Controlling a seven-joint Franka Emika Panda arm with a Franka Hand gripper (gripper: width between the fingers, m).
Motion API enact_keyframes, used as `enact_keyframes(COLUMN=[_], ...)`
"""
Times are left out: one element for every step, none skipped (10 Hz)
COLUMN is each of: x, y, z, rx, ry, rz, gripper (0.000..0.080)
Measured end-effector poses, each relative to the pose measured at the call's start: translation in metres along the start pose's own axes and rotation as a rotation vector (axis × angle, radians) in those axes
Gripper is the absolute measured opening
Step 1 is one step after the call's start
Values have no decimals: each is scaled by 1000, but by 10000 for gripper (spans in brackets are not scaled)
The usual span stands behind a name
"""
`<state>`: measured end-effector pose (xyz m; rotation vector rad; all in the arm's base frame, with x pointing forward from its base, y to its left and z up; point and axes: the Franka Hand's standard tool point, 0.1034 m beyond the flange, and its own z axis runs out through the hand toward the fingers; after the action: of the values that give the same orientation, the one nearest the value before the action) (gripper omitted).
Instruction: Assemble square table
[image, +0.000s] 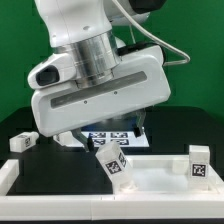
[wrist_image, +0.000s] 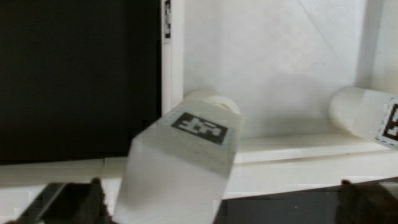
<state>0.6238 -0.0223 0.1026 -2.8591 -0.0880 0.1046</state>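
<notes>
Leaning loosely inside gripper (wrist_image: 217, 202): leg (wrist_image: 187, 155)

Matte black table (image: 55, 152) showing bare toward the exterior view's left, same dark surface in the wrist view, plain green backdrop (image: 20, 60) rising behind the far edge, flat and evenly coloured, soft even light.

Open black surface (image: 195, 125) lies at the exterior view's right, and at its left around the lone leg (image: 25, 142). The near side is crowded: a tilted leg (image: 112, 163), a second leg (image: 198, 162) and the rail (image: 40, 180) block passage.
</notes>
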Motion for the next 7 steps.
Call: enact_keyframes(x=[0, 0, 0, 0, 1, 1, 2], y=[0, 0, 0, 0, 0, 0, 0], z=[0, 0, 1, 1, 0, -1, -2], rx=[0, 0, 0, 0, -1, -1, -2], ry=[0, -1, -1, -1, 2, 5, 6], rz=[0, 0, 0, 0, 0, -1, -1], gripper=[526, 392, 392, 190, 64, 20, 3])
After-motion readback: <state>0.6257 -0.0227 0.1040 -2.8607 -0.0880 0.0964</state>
